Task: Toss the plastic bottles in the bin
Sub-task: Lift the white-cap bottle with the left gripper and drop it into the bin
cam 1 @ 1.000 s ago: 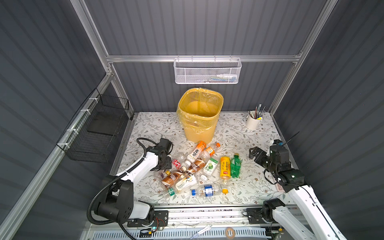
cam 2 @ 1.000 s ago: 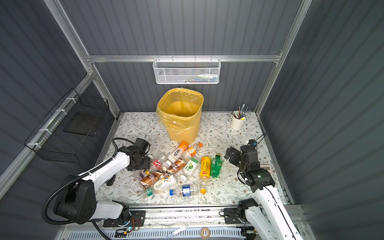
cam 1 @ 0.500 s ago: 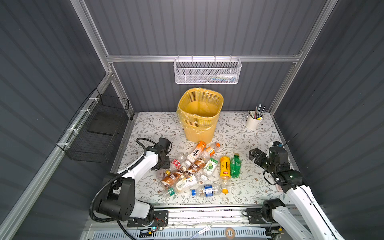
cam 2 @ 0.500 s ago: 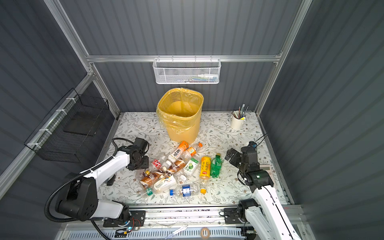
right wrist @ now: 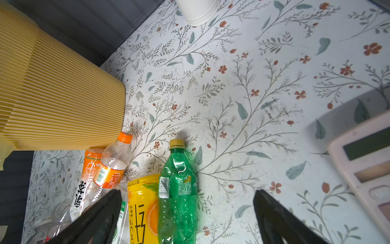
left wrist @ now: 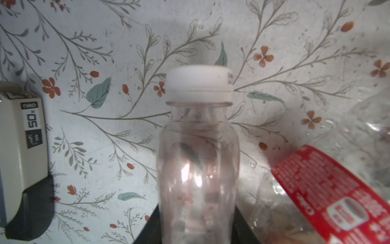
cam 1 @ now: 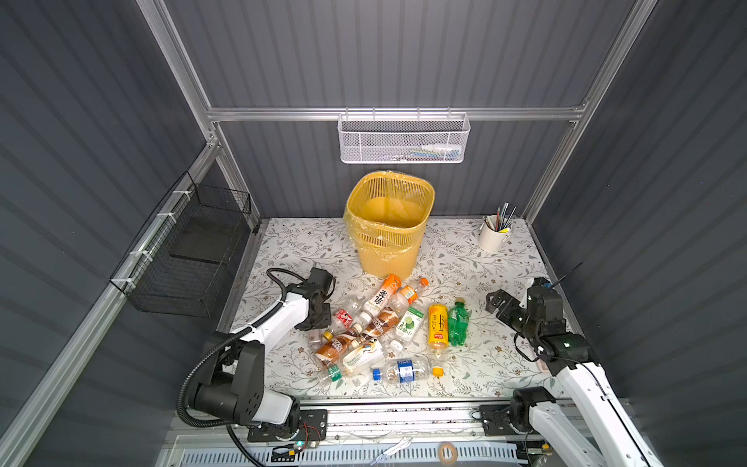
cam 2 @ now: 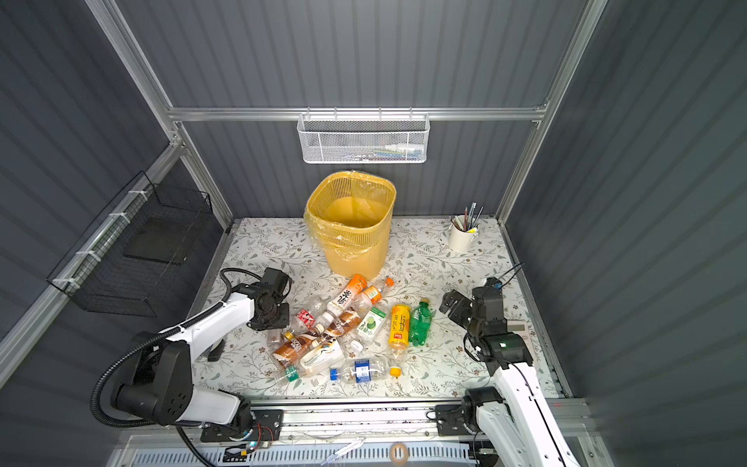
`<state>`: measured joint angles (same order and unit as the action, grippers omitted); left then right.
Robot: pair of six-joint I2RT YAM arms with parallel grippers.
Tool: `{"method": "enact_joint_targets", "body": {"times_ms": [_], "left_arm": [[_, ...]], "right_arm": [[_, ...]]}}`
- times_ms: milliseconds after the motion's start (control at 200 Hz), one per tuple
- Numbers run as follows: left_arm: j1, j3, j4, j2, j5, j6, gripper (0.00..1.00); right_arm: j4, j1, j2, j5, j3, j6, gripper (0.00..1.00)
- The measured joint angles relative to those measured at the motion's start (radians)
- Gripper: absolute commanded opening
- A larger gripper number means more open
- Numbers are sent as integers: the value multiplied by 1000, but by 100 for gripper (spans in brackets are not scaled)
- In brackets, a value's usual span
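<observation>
**No bottles binned yet.** We see the bin [cam 1: 388, 246] with nothing visible inside its liner. The plastic bottles [cam 1: 380, 327] lie heaped on the floral table [cam 1: 465, 258] just in front of it. The left gripper [cam 1: 321, 319] is clamped round a clear white-capped bottle [left wrist: 198, 164] at the heap's left edge (whether it is off the table we cannot tell). The right gripper [right wrist: 187, 196] hangs wide open near the green bottle [right wrist: 179, 190], touching nothing. By our judgement the job has barely begun. Legible writing is scarce: "50" on a beige device [left wrist: 23, 137] beside the held bottle, and bold black characters on the orange-and-white bottle [cam 1: 382, 295]. The red-labelled bottle [left wrist: 327, 190] carries lettering too blurred to read.
</observation>
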<state>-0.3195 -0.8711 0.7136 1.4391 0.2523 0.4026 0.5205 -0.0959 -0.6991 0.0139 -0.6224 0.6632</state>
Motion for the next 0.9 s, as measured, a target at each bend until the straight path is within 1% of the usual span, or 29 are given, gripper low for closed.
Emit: {"method": "enact_joint_targets", "body": {"times_ms": [75, 160, 240, 400, 475, 590, 675, 745, 830, 900], "left_arm": [[1, 0, 1, -23, 17, 2, 35], [1, -8, 14, -83, 47, 2, 34], [1, -58, 40, -145, 81, 2, 34], [1, -277, 32, -244, 141, -32, 33], [1, -386, -23, -275, 149, -62, 32], [1, -520, -161, -309, 132, -111, 29], [1, -602, -272, -306, 89, -133, 28], [0, -679, -344, -270, 34, -137, 28], [-18, -780, -402, -180, -29, -137, 30], [-71, -869, -420, -87, -64, -145, 35]], "right_arm": [[0, 8, 5, -3, 0, -2, 99], [0, 16, 11, -8, 0, -7, 99], [0, 20, 17, -11, 0, -12, 99], [-19, 21, 41, -37, 15, -16, 99], [-30, 21, 58, -53, 26, -16, 99], [-37, 21, 82, -67, 32, -16, 99], [-37, 21, 94, -72, 32, -16, 99], [-37, 21, 101, -76, 32, -16, 99], [-38, 21, 101, -86, 32, -16, 98], [-39, 21, 94, -100, 32, -16, 98]]}}
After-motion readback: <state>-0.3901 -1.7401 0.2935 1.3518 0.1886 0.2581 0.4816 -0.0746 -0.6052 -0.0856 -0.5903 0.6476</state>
